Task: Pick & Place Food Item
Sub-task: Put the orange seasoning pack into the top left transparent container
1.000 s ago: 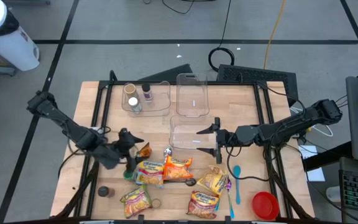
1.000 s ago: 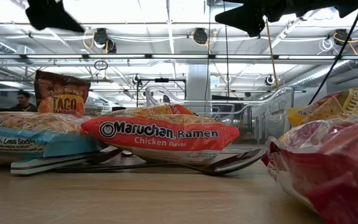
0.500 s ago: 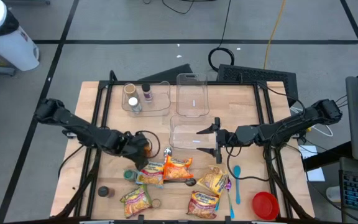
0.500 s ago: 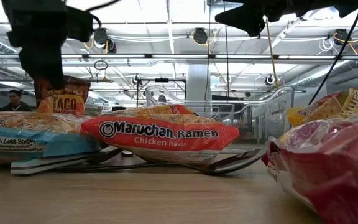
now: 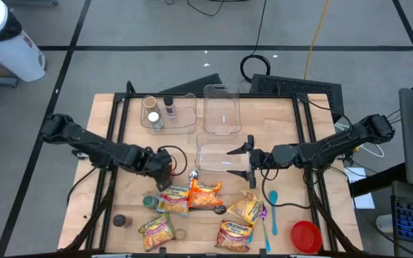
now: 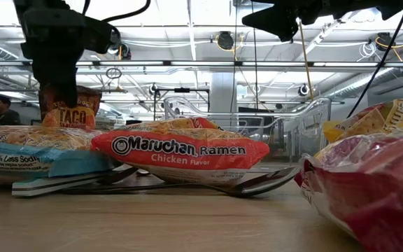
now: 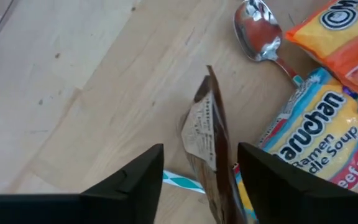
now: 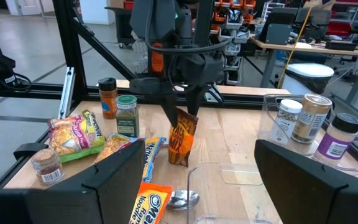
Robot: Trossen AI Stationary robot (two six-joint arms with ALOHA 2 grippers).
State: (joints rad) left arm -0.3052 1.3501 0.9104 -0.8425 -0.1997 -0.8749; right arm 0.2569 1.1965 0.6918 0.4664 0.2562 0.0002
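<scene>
Over the counter's (image 5: pixel 278 115) front-left, the left gripper (image 7: pixel 199 180) has its fingers spread astride the upright taco seasoning packet (image 7: pixel 209 149) (thin, floppy); closing off-centre could tip it onto the ramen (image 7: pixel 319 134). Right gripper (image 5: pixel 249 159) waits open.

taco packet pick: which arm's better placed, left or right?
Left. Its end effector already straddles the upright taco packet, a finger on each side. The right end effector hangs open over the clear bin, away from the packet.
</scene>
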